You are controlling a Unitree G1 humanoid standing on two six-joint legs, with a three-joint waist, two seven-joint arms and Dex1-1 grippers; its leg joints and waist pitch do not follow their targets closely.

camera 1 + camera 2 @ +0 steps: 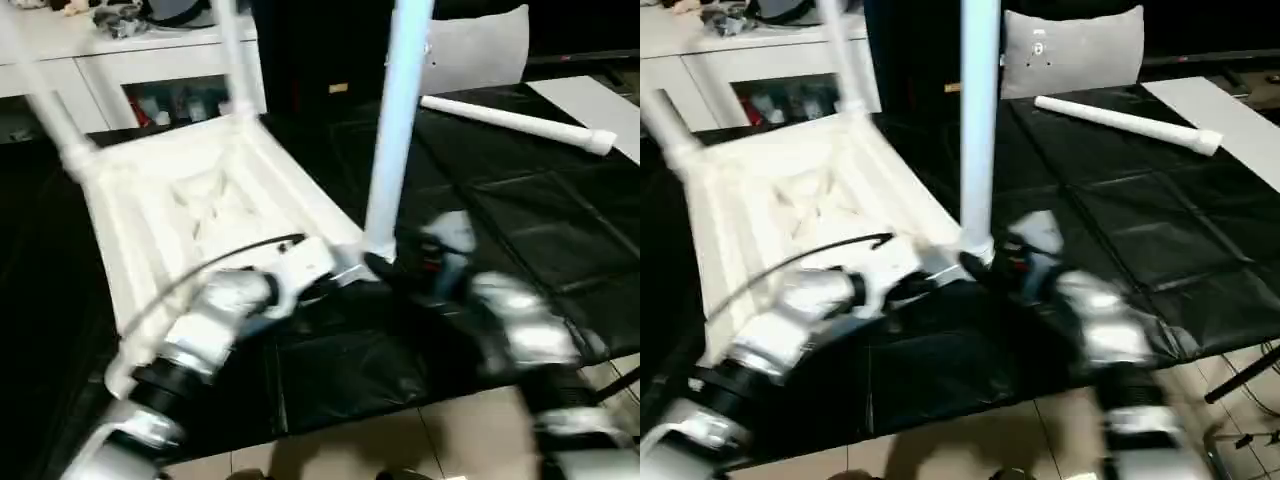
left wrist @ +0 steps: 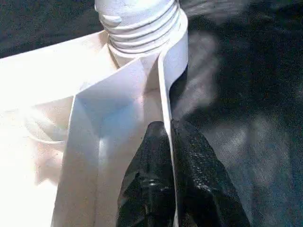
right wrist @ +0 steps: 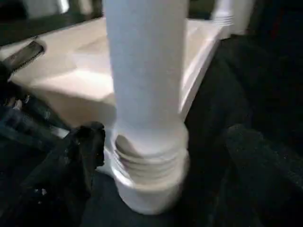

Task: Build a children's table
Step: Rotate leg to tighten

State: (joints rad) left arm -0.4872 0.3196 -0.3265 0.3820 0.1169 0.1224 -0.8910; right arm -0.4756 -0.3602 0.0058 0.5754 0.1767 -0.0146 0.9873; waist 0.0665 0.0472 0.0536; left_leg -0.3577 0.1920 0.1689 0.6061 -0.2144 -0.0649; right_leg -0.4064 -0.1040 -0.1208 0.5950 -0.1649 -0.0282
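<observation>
The children's table top (image 1: 190,210) lies upside down on the black mat, ribbed underside up. Legs stand in its far corners (image 1: 45,100) (image 1: 235,60). Another leg (image 1: 395,130) stands upright in the near right corner socket, its thread (image 3: 147,161) still showing above the socket. My left gripper (image 2: 168,132) is shut on the thin rim of the top just beside that socket. My right gripper (image 3: 165,146) is open, one finger (image 3: 85,146) on each side of the leg's base without touching it. A loose leg (image 1: 515,122) lies on the mat at the far right.
A white cabinet (image 1: 100,70) with glass doors stands behind the table top. A grey cushion (image 1: 480,45) leans at the back, and a white board (image 1: 590,100) lies at the far right. The mat ends at tiled floor (image 1: 400,440) near me.
</observation>
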